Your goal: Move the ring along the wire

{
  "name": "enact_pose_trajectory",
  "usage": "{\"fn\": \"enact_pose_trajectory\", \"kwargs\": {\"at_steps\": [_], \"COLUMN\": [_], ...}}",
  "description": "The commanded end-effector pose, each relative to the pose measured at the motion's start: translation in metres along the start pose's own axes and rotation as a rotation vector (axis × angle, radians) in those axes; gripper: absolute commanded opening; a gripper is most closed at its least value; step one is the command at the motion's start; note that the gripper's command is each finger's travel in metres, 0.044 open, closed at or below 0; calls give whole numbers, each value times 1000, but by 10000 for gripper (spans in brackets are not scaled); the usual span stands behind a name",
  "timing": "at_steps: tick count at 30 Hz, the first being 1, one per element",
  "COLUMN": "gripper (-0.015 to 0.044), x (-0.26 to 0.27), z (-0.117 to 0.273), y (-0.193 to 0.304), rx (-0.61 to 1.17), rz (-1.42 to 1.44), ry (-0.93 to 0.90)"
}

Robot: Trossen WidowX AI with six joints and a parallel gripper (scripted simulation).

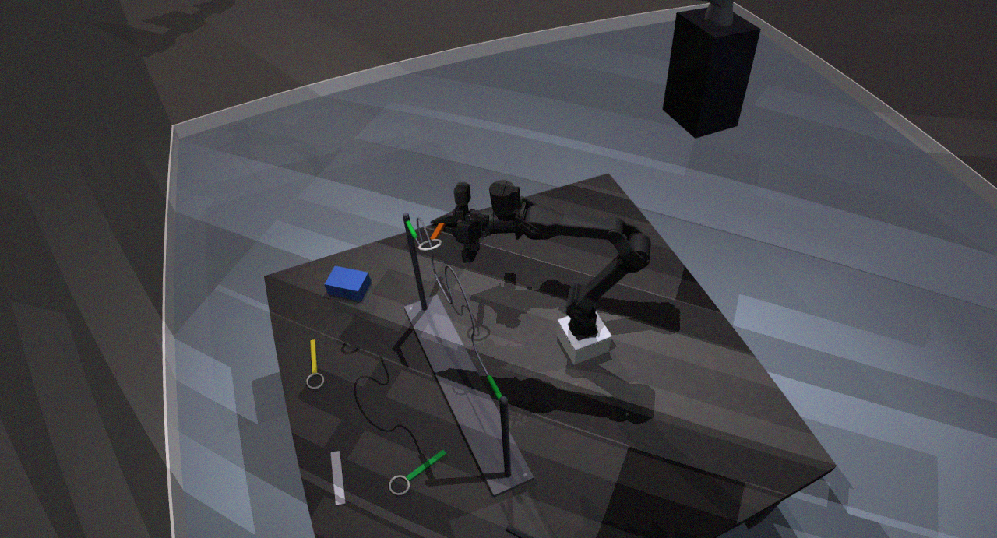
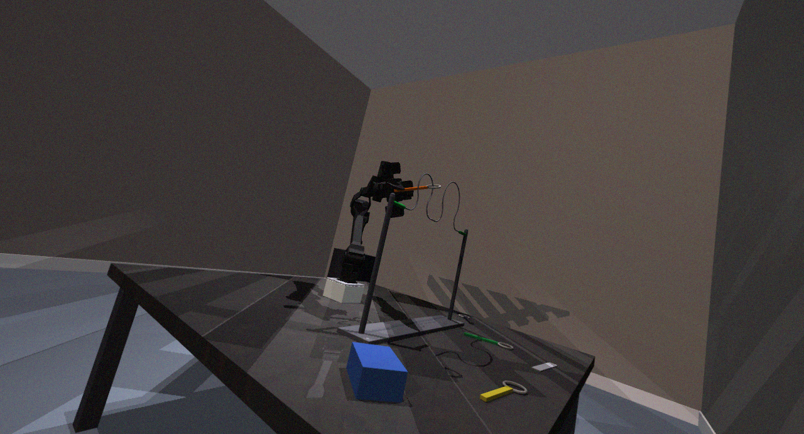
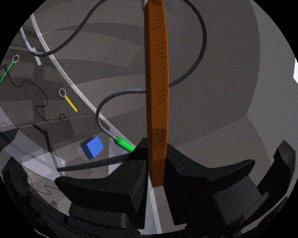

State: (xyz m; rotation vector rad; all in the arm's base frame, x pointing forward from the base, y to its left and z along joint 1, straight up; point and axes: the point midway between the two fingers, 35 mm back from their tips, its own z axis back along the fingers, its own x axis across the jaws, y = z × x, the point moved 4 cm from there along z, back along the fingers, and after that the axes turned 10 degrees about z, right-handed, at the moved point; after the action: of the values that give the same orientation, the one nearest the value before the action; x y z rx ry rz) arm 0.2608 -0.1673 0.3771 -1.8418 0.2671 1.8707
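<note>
My gripper (image 1: 444,223) (image 2: 396,190) (image 3: 151,141) is shut on the orange handle (image 1: 438,230) (image 2: 414,189) (image 3: 157,82). The ring (image 1: 428,249) lies nearly flat around the wire on the first hump beside the far post (image 1: 417,277) (image 2: 377,262); in the wrist view it is mostly cut off by the top edge. The grey wire (image 1: 479,353) (image 3: 205,36) seems to pass through it; whether they touch I cannot tell. In the wrist view the handle crosses in front of the wire. Green parts show by the far post (image 1: 411,229) (image 2: 399,205) (image 3: 124,144) and by the near post (image 1: 494,386) (image 2: 461,232).
The posts stand on a grey base plate (image 1: 459,395). A blue block (image 1: 346,283) (image 2: 376,375) (image 3: 93,147), a yellow-handled ring (image 1: 313,356) (image 2: 496,394), a green-handled ring (image 1: 425,465) (image 2: 480,337) and a white strip (image 1: 338,477) (image 2: 544,367) lie on the table.
</note>
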Motion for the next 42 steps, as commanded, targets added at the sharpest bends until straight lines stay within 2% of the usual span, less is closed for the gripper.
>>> {"fn": "enact_pose_trajectory", "kwargs": {"at_steps": [1,30,42], "gripper": [-150,-150,-150], "x": [-4,-26,-26], "z": [0,0,-1], "y": [2,2,3], "rx": [3,-9,-11], "rz": [85,579,686], "ry": [53,337,399]}}
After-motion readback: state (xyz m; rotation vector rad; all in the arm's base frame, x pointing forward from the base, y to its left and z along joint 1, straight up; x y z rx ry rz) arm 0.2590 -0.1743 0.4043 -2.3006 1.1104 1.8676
